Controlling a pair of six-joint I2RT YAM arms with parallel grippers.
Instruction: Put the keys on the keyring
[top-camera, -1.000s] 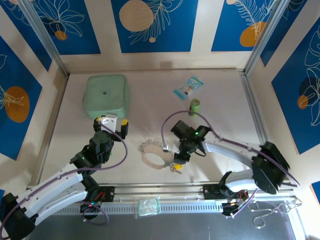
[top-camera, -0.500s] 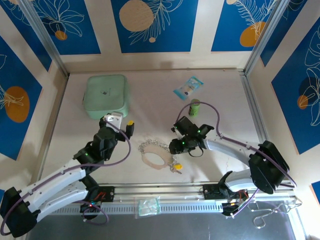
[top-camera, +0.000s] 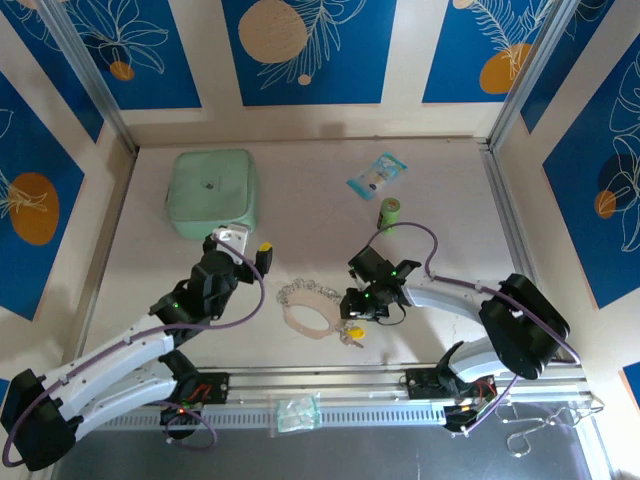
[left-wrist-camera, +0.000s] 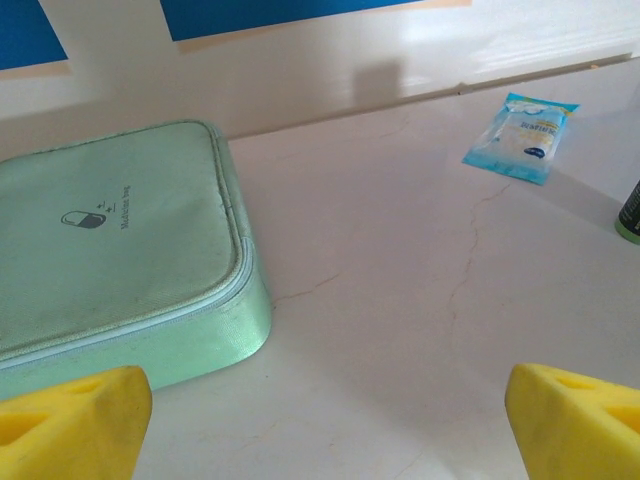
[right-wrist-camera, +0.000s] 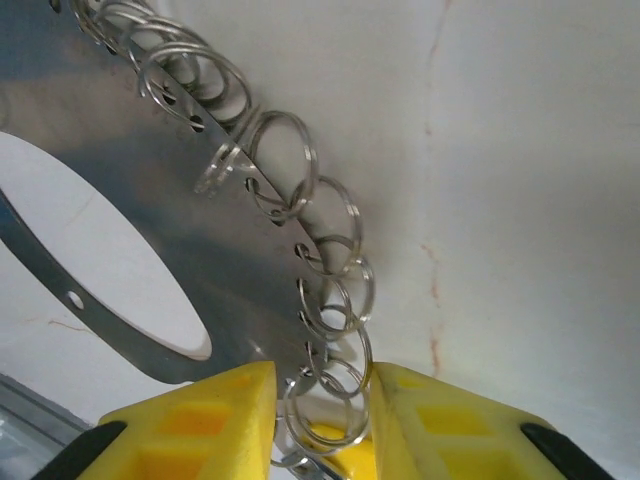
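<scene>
1. The table (top-camera: 450, 200) is pale, off-white with a pink tinge; fine dark cracks run through it in both wrist views.
2. Cream walls close it in on three sides, hung with blue panels (top-camera: 308, 50) bearing white leaf drawings and orange or tan discs. Slanted metal posts stand at the rear corners.
3. A mint-green zipped case (top-camera: 212, 193) (left-wrist-camera: 110, 260) lies upper left, a blue sachet (top-camera: 377, 175) (left-wrist-camera: 522, 135) upper middle, and a green cylinder (top-camera: 390, 212) stands upright just below the sachet.
4. The keyring (top-camera: 305, 291) (right-wrist-camera: 150, 270) lies flat at lower centre, small split rings strung along its edge.
5. A yellow-headed key (top-camera: 355, 334) rests at the keyring's lower right.
6. The left gripper (top-camera: 248, 243) (left-wrist-camera: 320, 430) hovers with jaws spread wide, holding nothing.
7. The right gripper (top-camera: 350, 305) (right-wrist-camera: 320, 425) straddles the keyring's ringed edge, jaws narrow; I cannot tell whether they pinch it.
</scene>
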